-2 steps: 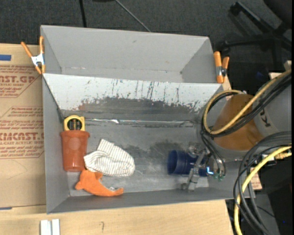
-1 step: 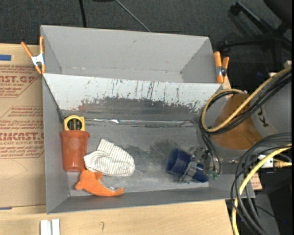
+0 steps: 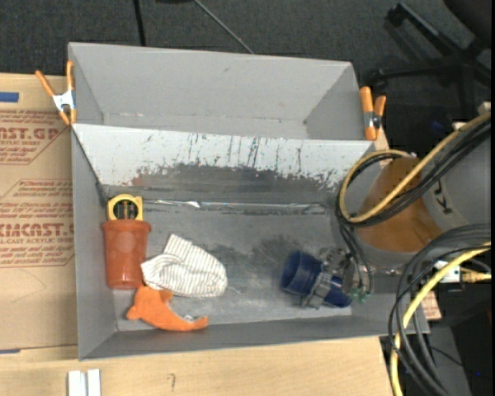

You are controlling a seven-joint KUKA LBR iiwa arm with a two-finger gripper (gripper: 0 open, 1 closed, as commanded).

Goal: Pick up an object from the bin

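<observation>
Bin (image 3: 231, 114): grey sheet metal, matt; back wall and floor scuffed, coating worn in dark streaks.
Blue cup (image 3: 299, 272), lower right: smooth plastic, slight gloss.
Orange tumbler (image 3: 124, 254), left: plastic, matt.
White cloth (image 3: 186, 275): soft woven fabric, faint stripes, crumpled.
Orange piece (image 3: 161, 310), front: smooth; plastic or rubber, cannot tell which.
Yellow round thing (image 3: 124, 209): hard plastic casing, glossy.

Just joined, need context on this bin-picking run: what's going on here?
The arm reaches in from the right, and its hand sits low at the right side of the bin, against a dark blue rounded object on the floor. Whether it has a grip cannot be told. At the left lie an orange cup, a small yellow-and-black thing, a white striped cloth and an orange piece, all apart from the hand.
</observation>
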